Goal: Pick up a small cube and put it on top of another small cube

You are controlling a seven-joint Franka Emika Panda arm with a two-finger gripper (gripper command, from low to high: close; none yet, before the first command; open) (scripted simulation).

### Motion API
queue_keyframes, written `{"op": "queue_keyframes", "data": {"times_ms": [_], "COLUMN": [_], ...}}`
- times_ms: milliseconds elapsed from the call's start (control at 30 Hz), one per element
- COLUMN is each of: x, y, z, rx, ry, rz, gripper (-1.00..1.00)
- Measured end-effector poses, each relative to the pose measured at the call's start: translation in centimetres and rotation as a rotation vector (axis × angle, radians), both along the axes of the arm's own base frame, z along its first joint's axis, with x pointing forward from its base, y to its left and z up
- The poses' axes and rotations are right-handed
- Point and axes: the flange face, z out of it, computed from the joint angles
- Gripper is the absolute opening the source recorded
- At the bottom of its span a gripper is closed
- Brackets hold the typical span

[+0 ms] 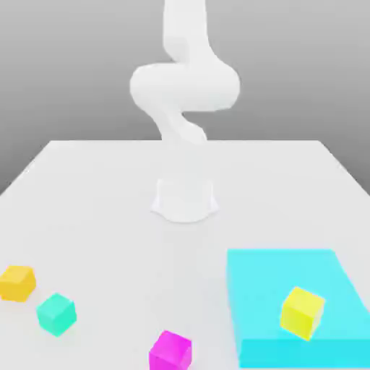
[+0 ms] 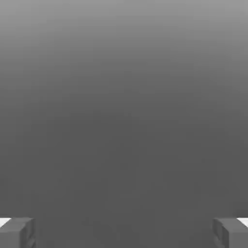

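The small amber cube (image 1: pixel 17 282) rests on the white table near the front edge, at the exterior view's far left. Close to it, toward the right, sits a teal-green cube (image 1: pixel 56 313) of the same size. A magenta cube (image 1: pixel 170 352) lies at the front middle. In the hand view my gripper (image 2: pixel 124 235) is open, its grey fingertips (image 2: pixel 19 232) set wide apart with nothing between them and only grey background beyond. The white arm (image 1: pixel 184 87) rises from its base (image 1: pixel 184 199) and curves up out of the picture, far above the cubes.
A flat cyan block (image 1: pixel 282 271) lies at the front right of the table, with a paler lemon-yellow cube (image 1: pixel 302 312) on top of it. The white table (image 1: pixel 101 195) stretches behind the cubes on both sides of the base.
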Motion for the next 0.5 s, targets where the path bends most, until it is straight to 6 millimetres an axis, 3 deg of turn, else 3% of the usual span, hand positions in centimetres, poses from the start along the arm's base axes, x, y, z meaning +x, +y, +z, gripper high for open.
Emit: {"op": "queue_keyframes", "data": {"times_ms": [100,233,367,500], "x": [3.2,5.8,6.6,5.7], "y": [-3.6,-9.0,-14.7,-20.2], "z": [-4.9,-11.6,-18.6,-25.9], "rx": [0.046,0.112,0.188,0.274], "ry": [0.076,0.166,0.247,0.321], "rz": [-0.17,-0.386,-0.6,-0.813], "gripper": [0.0,0.0,0.0,0.0]}}
